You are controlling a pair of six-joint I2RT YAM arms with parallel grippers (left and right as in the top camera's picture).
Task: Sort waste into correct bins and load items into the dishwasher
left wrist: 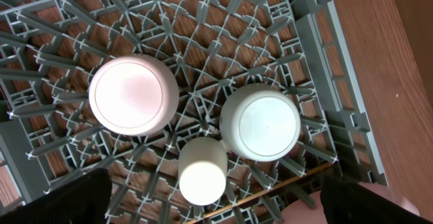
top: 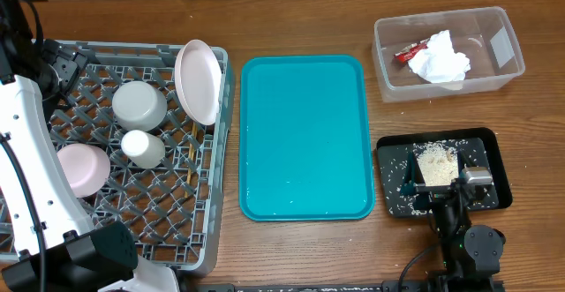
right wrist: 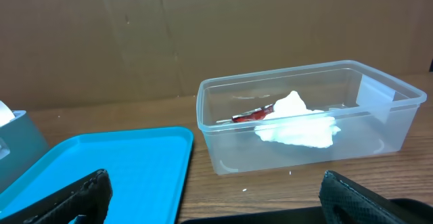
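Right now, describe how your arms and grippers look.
Left arm: white shell, black joints, black cables alongside. Right arm: black, with a small silver block near its tip. Left gripper and right gripper both have broad matte-black fingers.

Left arm (top: 25,142), left edge overhead: white curved shell, black joints, looping black cables (top: 11,195). Right arm (top: 463,235), lower right: black housing, silver block. Pincer fingers (left wrist: 67,200) matte black.

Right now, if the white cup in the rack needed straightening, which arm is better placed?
Probably left. The left arm hangs over the rack, its camera looking straight down on the cup; the right arm sits by the black tray.
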